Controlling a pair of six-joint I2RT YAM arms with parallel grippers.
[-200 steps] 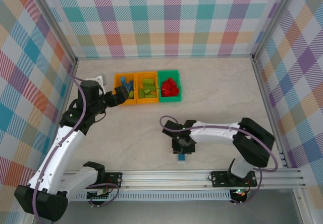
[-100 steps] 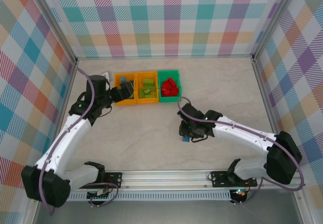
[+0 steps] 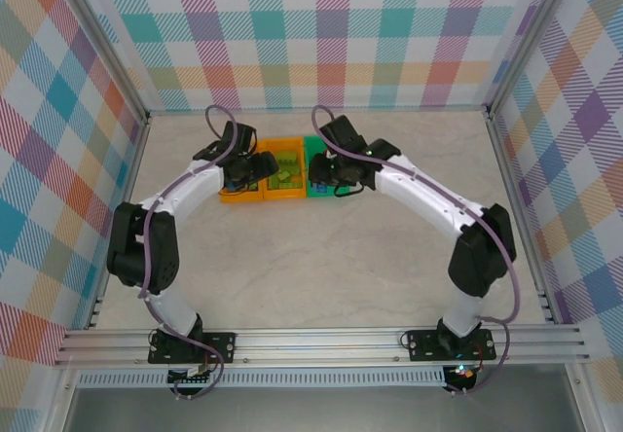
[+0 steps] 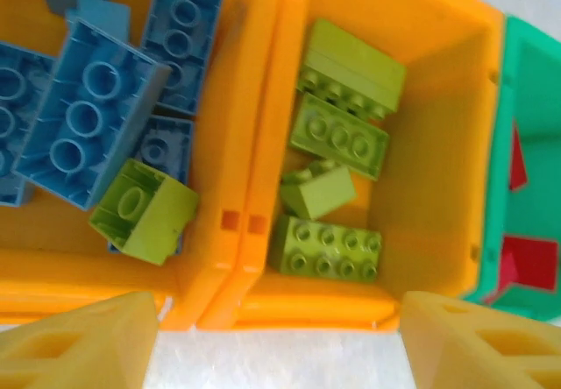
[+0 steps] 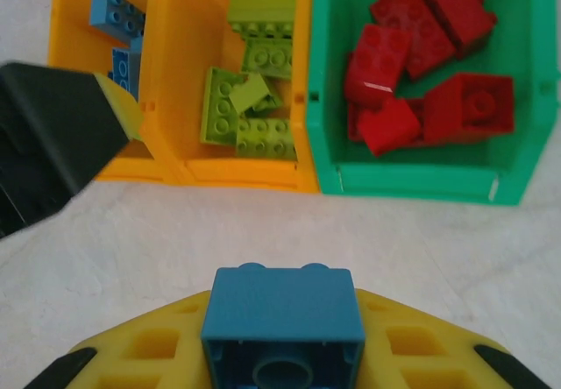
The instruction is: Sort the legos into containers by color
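Three containers stand side by side at the back of the table. In the left wrist view, the left orange bin (image 4: 88, 275) holds several blue legos (image 4: 88, 117) and one lime green lego (image 4: 143, 209). The middle orange bin (image 4: 307, 306) holds several lime green legos (image 4: 329, 249). The green bin (image 5: 412, 183) holds several red legos (image 5: 412, 56). My left gripper (image 4: 280, 354) hovers open over the near rims of the two orange bins, nothing between its fingers. My right gripper (image 5: 282, 350) is shut on a blue lego (image 5: 282, 306), just in front of the bins.
My two grippers (image 3: 261, 169) (image 3: 326, 171) sit close together over the bins; the left one's black and yellow finger (image 5: 53, 139) juts into the right wrist view. Plaid walls enclose the pale tabletop (image 3: 321, 267). A metal rail (image 3: 321, 340) runs along the front.
My right arm carried the blue lego from the table's front up to the bins. My left gripper slid right, from the left orange bin to the seam between the orange bins.
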